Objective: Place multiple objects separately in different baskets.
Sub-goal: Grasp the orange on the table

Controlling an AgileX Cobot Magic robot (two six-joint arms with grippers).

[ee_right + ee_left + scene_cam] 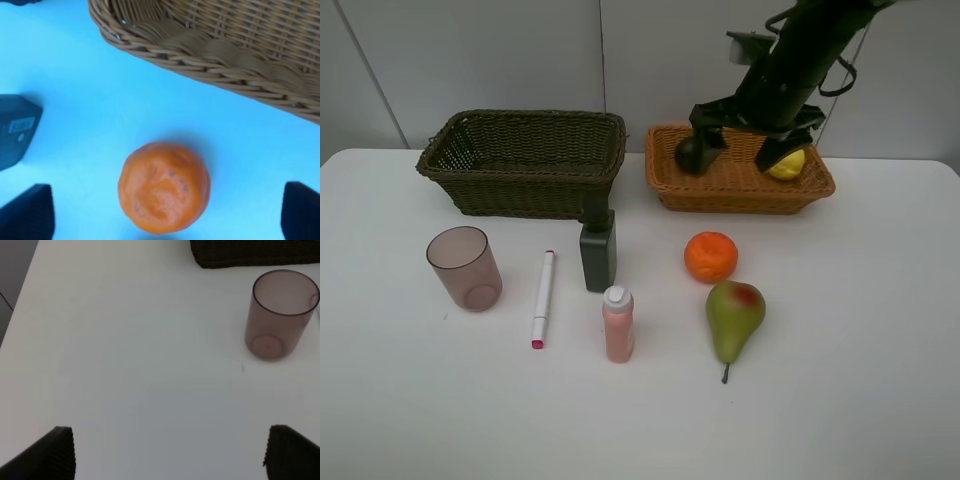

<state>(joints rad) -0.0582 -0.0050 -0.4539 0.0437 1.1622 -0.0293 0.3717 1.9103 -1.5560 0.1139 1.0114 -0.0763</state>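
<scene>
The lemon (787, 163) and the dark green fruit (689, 155) are seen lying inside the orange-tan basket (740, 195), toward opposite ends. The dark basket (525, 165) is set just beside it. Six things are spread on the white table (860, 350) in front of the baskets — the pinkish cup (465, 268) upright, the marker (543, 298) lying flat, the dark green bottle (598, 250) and the pink bottle (618, 323) standing, the orange (710, 256), and the pear (734, 315) on its side. The right gripper (163, 212) is held above the orange-tan basket's front rim with its jaws spread wide; the orange is framed between them in the wrist view, not gripped. The left gripper (170, 452) is also held wide apart — over bare table, with the cup ahead of it.
</scene>
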